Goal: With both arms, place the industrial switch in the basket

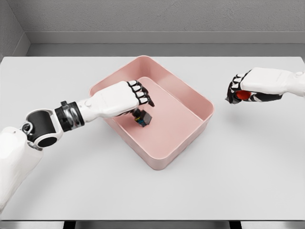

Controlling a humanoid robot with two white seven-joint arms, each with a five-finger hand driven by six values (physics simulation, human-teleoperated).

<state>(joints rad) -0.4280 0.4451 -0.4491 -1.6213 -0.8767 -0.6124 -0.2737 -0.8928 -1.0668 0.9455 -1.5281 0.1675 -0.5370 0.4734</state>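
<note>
The small dark industrial switch (142,118), a blocky black part with a blue and yellow spot on its side, sits inside the pink rectangular plastic basket (193,95), low over its floor and toward the left half. My left hand (125,97) reaches in over the basket's left rim, palm down, and its black-jointed fingers (142,94) curl downward over the top of the switch. The thumb is hidden, so I cannot tell how firmly the switch is pinched, though the fingers appear closed around it.

My right hand (240,90) hovers above the flat white table (248,171), just beside the basket's right corner but apart from it. Its fingers are curled around a small round red object (243,95), which shows between them.

Inside the basket, bare pink floor lies to the right and front of the switch. The table is open in front and on both sides, and its far edge meets a grey wall (157,16).
</note>
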